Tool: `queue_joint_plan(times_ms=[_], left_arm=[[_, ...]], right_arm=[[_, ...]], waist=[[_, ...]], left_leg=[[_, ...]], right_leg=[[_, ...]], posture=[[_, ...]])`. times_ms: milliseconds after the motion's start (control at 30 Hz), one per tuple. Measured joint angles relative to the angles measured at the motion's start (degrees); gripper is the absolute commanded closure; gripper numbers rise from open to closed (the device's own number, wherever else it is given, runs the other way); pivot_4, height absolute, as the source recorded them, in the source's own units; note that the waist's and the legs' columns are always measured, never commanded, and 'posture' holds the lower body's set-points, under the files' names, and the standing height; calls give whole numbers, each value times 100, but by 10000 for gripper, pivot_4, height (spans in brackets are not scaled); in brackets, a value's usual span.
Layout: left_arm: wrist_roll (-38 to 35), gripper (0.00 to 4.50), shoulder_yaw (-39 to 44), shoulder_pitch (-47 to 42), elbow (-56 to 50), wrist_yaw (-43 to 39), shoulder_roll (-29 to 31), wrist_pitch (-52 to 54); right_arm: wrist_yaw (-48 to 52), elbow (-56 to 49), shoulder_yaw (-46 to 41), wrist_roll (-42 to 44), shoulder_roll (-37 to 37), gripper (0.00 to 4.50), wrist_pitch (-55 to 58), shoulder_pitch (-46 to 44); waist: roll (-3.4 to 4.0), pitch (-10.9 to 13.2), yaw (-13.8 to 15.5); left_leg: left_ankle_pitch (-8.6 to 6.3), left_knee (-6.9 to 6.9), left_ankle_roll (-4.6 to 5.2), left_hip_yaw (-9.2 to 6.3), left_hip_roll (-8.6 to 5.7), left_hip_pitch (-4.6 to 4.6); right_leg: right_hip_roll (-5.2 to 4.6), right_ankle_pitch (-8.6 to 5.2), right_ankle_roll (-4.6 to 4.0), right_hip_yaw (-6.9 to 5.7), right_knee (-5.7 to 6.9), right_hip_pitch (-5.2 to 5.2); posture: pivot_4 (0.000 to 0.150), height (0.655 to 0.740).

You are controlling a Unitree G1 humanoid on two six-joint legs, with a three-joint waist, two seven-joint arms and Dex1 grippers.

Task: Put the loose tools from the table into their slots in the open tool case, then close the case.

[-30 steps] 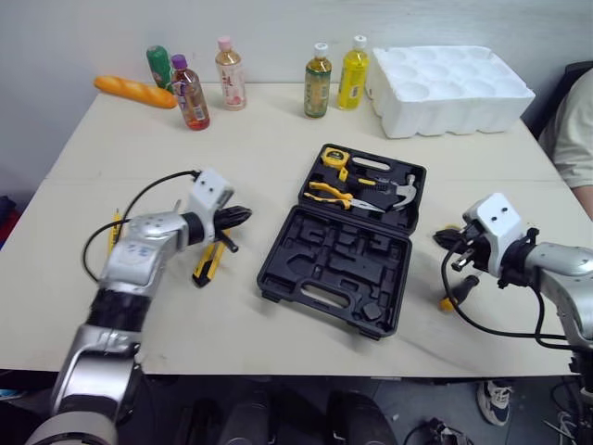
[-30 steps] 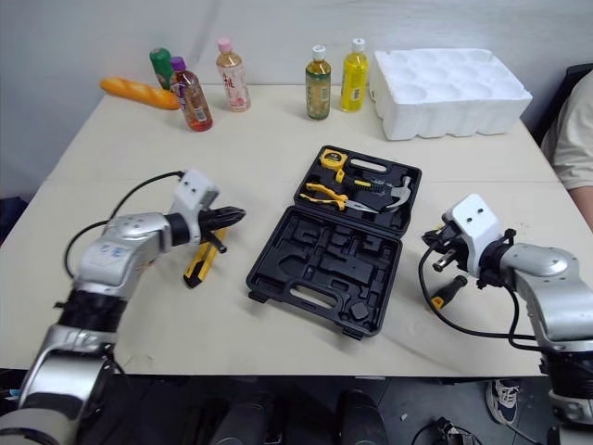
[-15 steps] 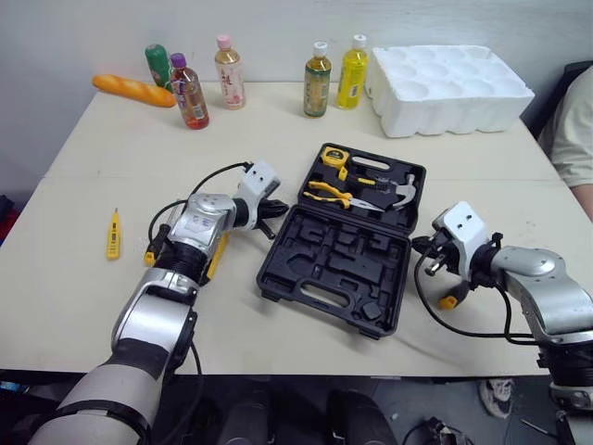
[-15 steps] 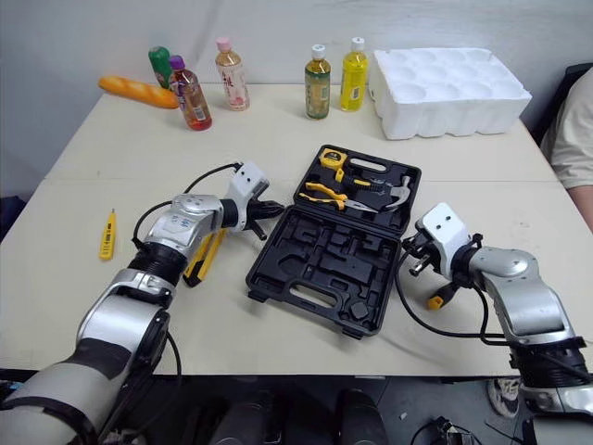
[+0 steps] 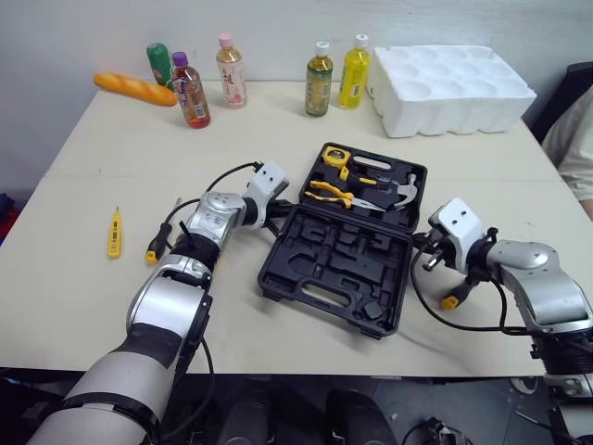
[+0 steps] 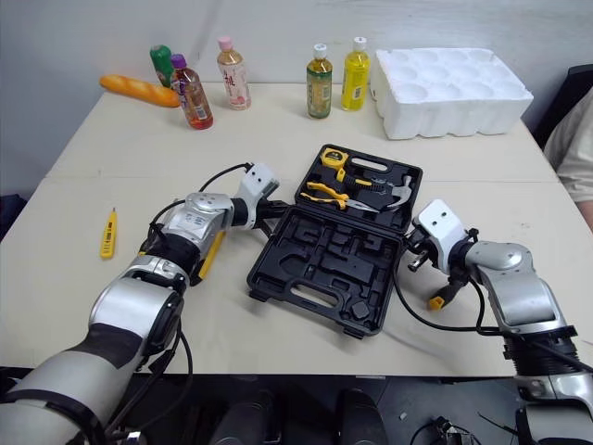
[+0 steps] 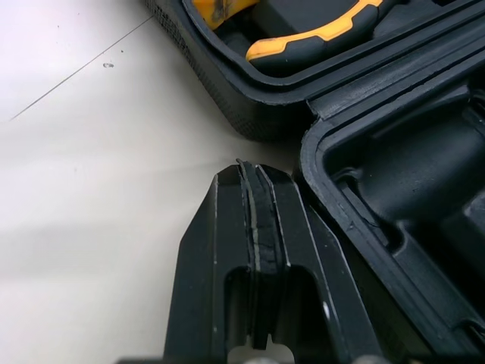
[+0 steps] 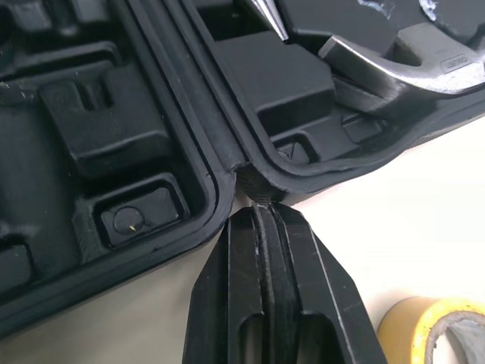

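Case: black plastic tool case (image 5: 315,306) lies open mid-worktop (image 5: 278,139); yellow tape measure (image 5: 334,156), yellow-handled pliers (image 5: 332,193) and steel hammer (image 5: 400,192) sit in its far half.
Left gripper (image 7: 256,182): 2 fingers pressed together, empty, just beside the case's left hinge edge.
Right gripper (image 8: 263,220): closed, empty, at the right hinge corner.
Loose tools: yellow tester pen (image 5: 113,233) and black-and-orange screwdriver (image 5: 159,241) left of the case; orange-tipped screwdriver (image 5: 454,295) to its right.

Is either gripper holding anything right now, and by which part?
Nothing. The left gripper and right gripper are shut empty, tips at the hinge ends of the tool case.
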Motion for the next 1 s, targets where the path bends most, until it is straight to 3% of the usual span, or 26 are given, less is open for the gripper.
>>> queue_joint_plan(times_ms=[200,467,633,800,1000], left_arm=[[102,45000,61,-38,126,-142,10,-178],[185,45000,51,276,-286,-1163,212,-359],[180,45000,64,994,-1577,-1538,460,19],[140,45000,135,2079,-3637,-1622,845,1035],[126,45000,328,2938,-5358,-1483,1114,2289]], right_arm=[[97,167,55,-142,70,44273,-22,-157],[365,473,111,-424,83,44273,-321,-352],[706,483,190,-521,106,44273,-530,-413],[887,361,277,-533,246,44273,-544,-433],[959,142,333,-573,431,44273,-541,-379]], waist=[[-1,1,-31],[-5,3,-79],[-4,3,-147],[-4,3,-215],[-4,2,-262]], left_leg=[[0,0,0,0,1,0],[0,-1,0,1,1,-5],[5,17,2,11,-2,-71],[9,12,-5,14,10,-66],[9,12,-4,13,9,-64]], right_leg=[[0,0,0,0,1,0],[2,0,0,-3,2,-8],[0,0,0,-1,36,-82],[0,0,0,-10,38,-83],[-6,0,0,-5,41,-81]], posture=[[1500,7384],[1500,7384],[1500,7384],[1500,7384],[1500,7384]])
